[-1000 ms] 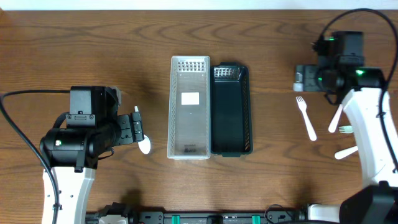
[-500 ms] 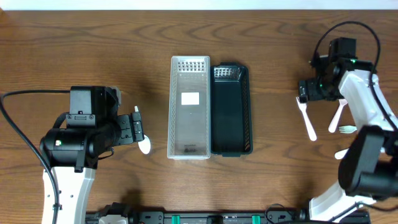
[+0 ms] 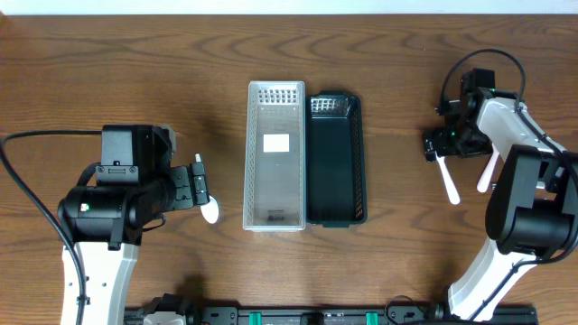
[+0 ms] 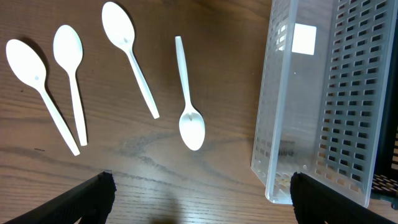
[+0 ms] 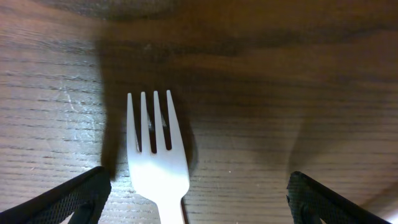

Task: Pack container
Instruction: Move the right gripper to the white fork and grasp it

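A clear slotted container (image 3: 275, 155) and a black slotted container (image 3: 336, 161) stand side by side at the table's middle. Several white plastic spoons (image 4: 186, 93) lie on the wood left of the clear container (image 4: 298, 112). My left gripper (image 3: 200, 185) is open and empty, hovering over the spoons, and its fingertips show in the left wrist view (image 4: 202, 199). A white fork (image 5: 155, 155) lies tines-up between my open right gripper's (image 5: 199, 199) fingers. In the overhead view my right gripper (image 3: 441, 144) is low over that fork's (image 3: 449, 185) tine end.
A second white fork (image 3: 488, 171) lies just right of the first, partly under my right arm. One spoon's bowl (image 3: 210, 213) shows below my left gripper. The black container's edge shows at the far right of the left wrist view (image 4: 387, 186).
My right arm has moved down and come low over the leftmost fork. The left arm has not moved.
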